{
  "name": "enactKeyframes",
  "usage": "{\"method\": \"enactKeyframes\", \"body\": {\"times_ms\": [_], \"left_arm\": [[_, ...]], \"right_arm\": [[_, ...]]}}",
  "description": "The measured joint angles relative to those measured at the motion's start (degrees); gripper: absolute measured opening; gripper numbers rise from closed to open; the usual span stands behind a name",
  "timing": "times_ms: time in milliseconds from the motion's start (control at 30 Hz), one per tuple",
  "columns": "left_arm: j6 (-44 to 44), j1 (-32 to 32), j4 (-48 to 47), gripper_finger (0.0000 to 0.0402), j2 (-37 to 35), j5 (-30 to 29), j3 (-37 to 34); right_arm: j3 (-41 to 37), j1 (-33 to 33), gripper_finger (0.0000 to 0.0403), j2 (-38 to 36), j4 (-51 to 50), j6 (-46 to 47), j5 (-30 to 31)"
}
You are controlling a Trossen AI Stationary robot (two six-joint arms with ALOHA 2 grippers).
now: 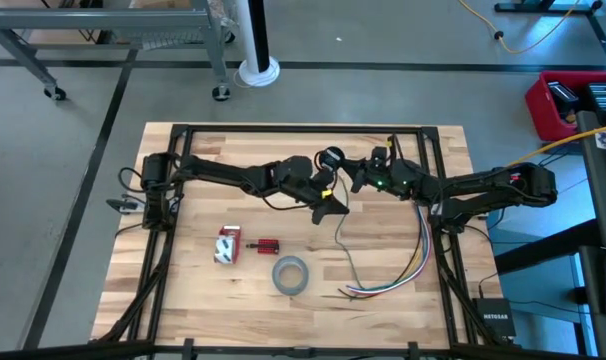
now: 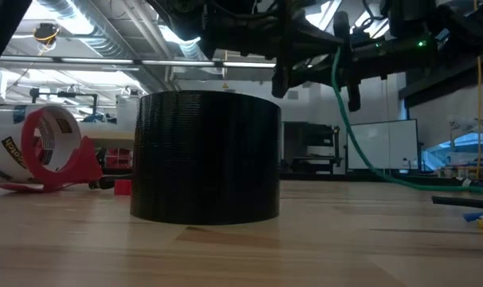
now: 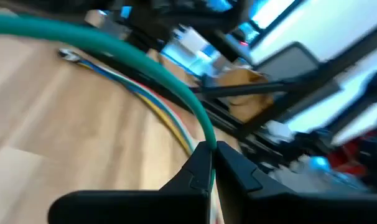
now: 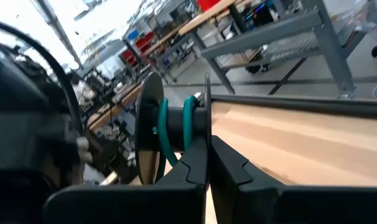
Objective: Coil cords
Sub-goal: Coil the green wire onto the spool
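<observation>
Two grippers meet above the table's middle in the high view: the left gripper (image 1: 333, 207) pinches the cord (image 1: 345, 255), which trails down the boards to a fan of multicoloured wires (image 1: 388, 285), while the right gripper (image 1: 361, 172) holds the small round spool (image 1: 331, 158) just beside it. My judgement: winding is under way — a couple of turns are on, most of the cord still lies loose.

At table height, a dark cylinder (image 2: 206, 156) — apparently the tape roll (image 1: 290, 274) seen edge-on — blocks the middle; the green cord (image 2: 349, 127) hangs from the arms above, and a red tape dispenser (image 2: 52, 151) stands to one side.

From the left wrist, the fingers (image 3: 198, 171) are pressed together on the green cord (image 3: 145, 65), with the wire bunch (image 3: 142, 96) on the wood beyond.

From the right wrist, the fingers (image 4: 195, 158) are closed on the thin rim of the spool, two green turns (image 4: 190, 118) between its flanges.

Next, I judge, the left arm must lead the cord round the hub while the right keeps it steady. The two wrists crowd each other, and dragging slack could snag the tape roll or the small red block (image 1: 268, 246).
</observation>
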Motion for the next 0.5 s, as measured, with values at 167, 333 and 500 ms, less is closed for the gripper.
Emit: {"method": "enactKeyframes", "body": {"times_ms": [167, 333, 500], "left_arm": [[0.0, 0.9, -0.3, 0.0000, -1.0, 3.0, 0.0], [2.1, 2.3, -1.2, 0.0000, -3.2, 3.0, 0.0], [2.8, 3.7, -1.2, 0.0000, -3.9, 2.9, 0.0]], "right_arm": [[0.0, 0.0, 0.0005, 0.0, -2.7, 0.0, -1.2], [0.0, 0.0, 0.0005, 0.0, -4.2, 0.0, -3.5], [0.0, 0.0, 0.0005, 0.0, -4.4, 0.0, -4.9]]}}
